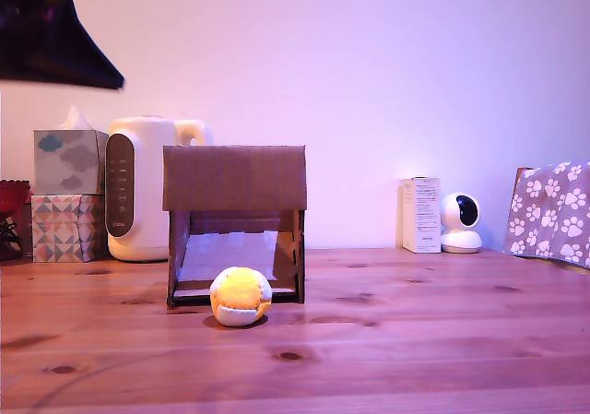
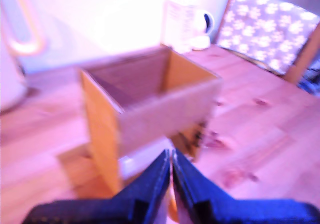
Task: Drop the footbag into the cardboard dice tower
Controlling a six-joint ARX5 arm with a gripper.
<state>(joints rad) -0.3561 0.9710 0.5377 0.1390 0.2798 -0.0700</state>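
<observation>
Yellow-orange and white, the small squashy footbag (image 1: 240,296) is seen resting on the wooden table (image 1: 415,340) just before the brown cardboard dice tower (image 1: 235,225). It lies well below the dark gripper (image 2: 171,165), whose jaws are pressed nearly together, empty

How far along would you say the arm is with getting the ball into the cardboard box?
Nothing looks done yet: the ball sits on the table in front of the cardboard box. In hand: the gripper, jaws nearly together and apparently empty, is up high, off to the left of the box. Left: come down, grip the ball, lift it over the opening and release.
</observation>
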